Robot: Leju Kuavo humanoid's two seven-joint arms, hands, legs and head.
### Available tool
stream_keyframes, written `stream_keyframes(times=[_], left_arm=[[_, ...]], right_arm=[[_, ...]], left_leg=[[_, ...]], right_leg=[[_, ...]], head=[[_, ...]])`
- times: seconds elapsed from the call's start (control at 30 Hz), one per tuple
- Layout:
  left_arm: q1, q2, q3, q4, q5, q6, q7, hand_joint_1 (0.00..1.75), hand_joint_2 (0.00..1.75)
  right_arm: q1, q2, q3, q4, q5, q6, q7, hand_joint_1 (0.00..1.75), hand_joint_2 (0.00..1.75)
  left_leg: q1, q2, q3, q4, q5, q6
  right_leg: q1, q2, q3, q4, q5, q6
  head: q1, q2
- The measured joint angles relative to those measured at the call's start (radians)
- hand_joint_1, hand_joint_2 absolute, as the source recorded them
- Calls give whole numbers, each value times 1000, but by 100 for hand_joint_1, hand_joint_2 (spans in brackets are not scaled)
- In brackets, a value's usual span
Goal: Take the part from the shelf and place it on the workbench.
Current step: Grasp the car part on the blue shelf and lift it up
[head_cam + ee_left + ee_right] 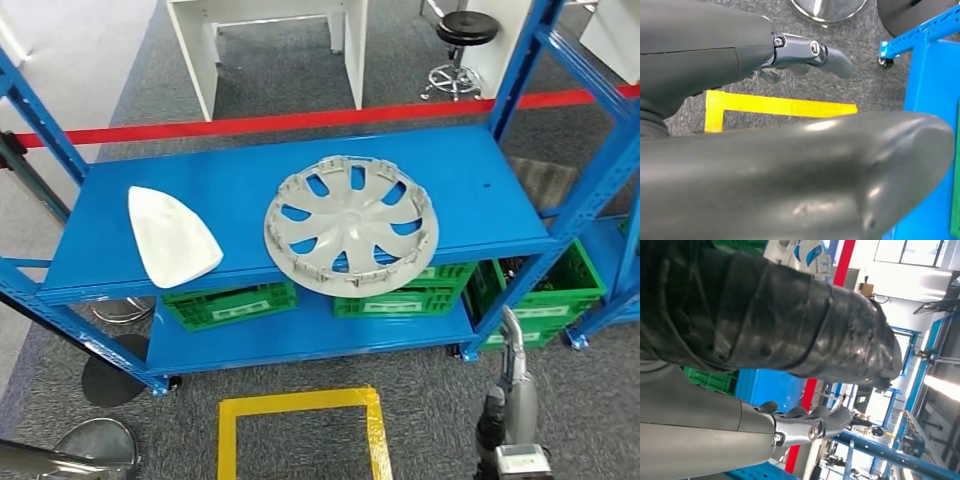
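Observation:
A silver wheel cover (352, 223) lies flat on the top board of the blue shelf (468, 190), its near rim hanging slightly over the front edge. To its left on the same board lies a white triangular part (170, 238). My right hand (513, 380) is low at the right, in front of the shelf and below the board, fingers pointing up and holding nothing. In the right wrist view the right hand (802, 427) has its fingers stretched out and empty. My left hand (802, 52) hangs over the carpet with straight fingers and nothing in it.
Green crates (230, 303) stand on the lower shelf board. A yellow tape square (302, 405) marks the grey carpet in front. Blue uprights (581, 210) frame the shelf at the right. Behind the shelf are a red floor line (302, 121), a white desk (264, 50) and a black stool (462, 45).

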Motion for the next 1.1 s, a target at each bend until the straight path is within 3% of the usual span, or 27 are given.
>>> stream_keyframes(times=[0.07, 0.1, 0.13, 0.2, 0.27, 0.3, 0.43, 0.5, 0.57, 0.6, 0.63, 0.67, 0.73, 0.8, 0.87, 0.97, 1.0, 1.07, 1.1], left_arm=[[1, 1, 0, 1, 0, 1, 0, 0, 0], [2, 1, 0, 1, 0, 1, 0, 0, 0], [3, 1, 0, 2, 0, 1, 0, 0, 0], [3, 1, 0, 3, 0, 1, 0, 0, 0], [2, 2, 0, 4, 0, 1, 0, 0, 0], [1, 2, 0, 4, 0, 1, 0, 0, 0], [2, 2, 0, 5, 0, 1, 0, 0, 0], [1, 1, 0, 5, 0, 1, 0, 0, 0], [0, 2, 0, 6, 0, 1, 0, 0, 0], [1, 2, 0, 6, 0, 1, 0, 0, 0], [2, 1, 0, 6, 0, 1, 0, 0, 0], [2, 1, 0, 7, 0, 1, 0, 0, 0], [2, 0, 0, 9, 0, 2, 0, 0, 0], [1, 0, 0, 10, 0, 2, 0, 0, 0], [0, 0, 0, 12, -1, 2, 0, 0, 0], [-2, 3, 1, 14, -2, 2, 0, 0, 0], [-2, 4, 1, 15, -3, 2, 0, 0, 0], [-2, 6, 2, 17, -6, 2, 0, 0, 0], [0, 8, 2, 18, -7, 2, 0, 0, 0]], right_arm=[[0, 1, 0, 0, 1, 0, 0, 0, 0], [1, 1, 0, 1, 2, 0, 0, 0, 0], [1, 1, 0, 1, 2, 1, 0, 0, 0], [1, 1, 0, 1, 3, 1, 0, 0, 0], [0, 1, 1, 1, 4, 1, 0, 0, 0], [0, 1, 1, 1, 4, 1, 0, 0, 0], [0, 1, 1, 0, 4, 2, 0, 0, 0], [-1, 1, 1, 0, 4, 2, 0, 0, 0], [0, 1, 1, 1, 4, 2, 0, 0, 0], [2, 1, 1, 2, 4, 2, 0, 0, 0], [3, 1, 1, 3, 4, 1, 0, 0, 0], [3, 1, 0, 4, 5, 1, 0, 0, 0], [3, 1, 0, 5, 10, 1, 0, 0, 0], [3, 1, 0, 6, 17, 2, 0, 0, 87], [5, 1, 0, 8, 28, 2, 1, 0, 175], [7, 1, 6, 14, 71, -13, 11, 0, 175], [6, 1, 11, 17, 94, -26, 19, 0, 175], [6, 0, 20, 31, 143, -61, 44, 0, 175], [6, -2, 24, 41, 167, -81, 56, 0, 175]], left_leg=[[2, 0, -67, 134, -50, -5], [3, 0, -86, 168, -52, -5], [3, 0, -88, 163, -33, -4], [3, 0, -41, 47, 46, 3], [0, -1, 12, -72, 88, 12], [-2, -2, 24, -99, 89, 16], [0, -1, 35, -120, 81, 34], [3, -1, 44, -127, 79, 45], [0, -1, 46, -126, 74, 53], [-2, -1, 49, -126, 71, 55], [-4, -1, 52, -126, 68, 56], [-6, -1, 58, -125, 64, 56], [-9, -2, 72, -125, 53, 52], [-11, -3, 76, -121, 45, 43], [-11, -2, 74, -120, 43, 33], [-9, -2, 65, -84, 16, 17], [-6, -3, 42, -35, -7, 11], [1, -3, -31, 101, -58, -1], [5, -2, -63, 152, -67, -4]], right_leg=[[1, 0, 1, 0, -2, -3], [2, 0, 2, 0, -4, -4], [2, 1, 5, 0, -6, -5], [2, 4, 14, 0, -12, -2], [5, 6, 18, 0, -19, 6], [6, 6, 18, 0, -22, 11], [6, 6, 16, 8, -36, 36], [6, 5, -28, 94, -78, 42], [6, 5, -108, 230, -125, 45], [6, 4, -139, 274, -128, 45], [6, 4, -152, 280, -111, 44], [7, 4, -144, 245, -74, 41], [11, 2, -91, 113, 5, 29], [16, 0, -49, 25, 30, 17], [19, 3, -39, 10, 23, 9], [11, 2, -25, -1, 22, -4], [9, 1, -18, -5, 21, -8], [8, -1, -11, -6, 16, -13], [8, 0, -8, -6, 13, -14]], head=[[-6, 0], [-7, 0], [-7, 0], [-8, 0], [-10, 0], [-10, 0], [-7, 0], [0, 0], [6, 0], [7, 0], [7, 0], [8, 0], [8, 0], [7, 0], [5, 0], [-2, 0], [-6, 0], [-12, 0], [-13, 0]])
